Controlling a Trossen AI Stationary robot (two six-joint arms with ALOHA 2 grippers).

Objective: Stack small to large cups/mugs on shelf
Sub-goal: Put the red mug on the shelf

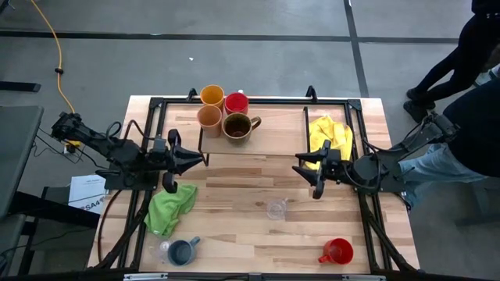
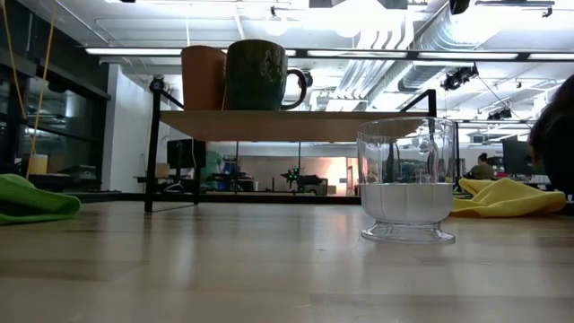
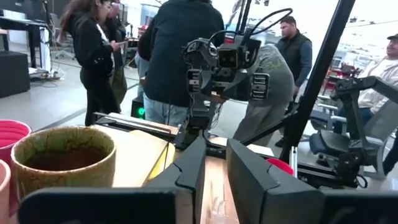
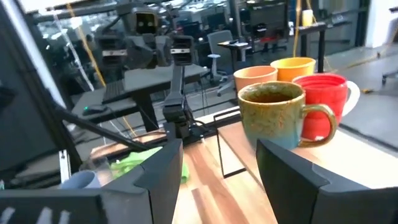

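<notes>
The shelf [image 1: 275, 134] stands at the table's far middle. On its left end sit a yellow-orange cup [image 1: 212, 95], a red mug [image 1: 237, 102], a tan cup [image 1: 209, 117] and a brown mug [image 1: 237, 126], all upright on their bases. My left gripper [image 1: 201, 159] hovers level by the shelf's near left corner, slightly open, with nothing between its fingers [image 3: 216, 149]. My right gripper [image 1: 298, 165] hovers level by the near right corner, open and empty [image 4: 219, 155]. A clear glass [image 1: 276, 208] stands at mid-table. A blue-grey mug [image 1: 182, 251] and another red mug [image 1: 337, 251] stand near the front edge.
A green cloth [image 1: 170, 207] lies left of centre and a yellow cloth [image 1: 330, 134] lies right of the shelf. A second clear glass [image 1: 165, 250] stands beside the blue-grey mug. People stand beyond the table's right side [image 1: 476, 117]. Bare wood lies between the grippers.
</notes>
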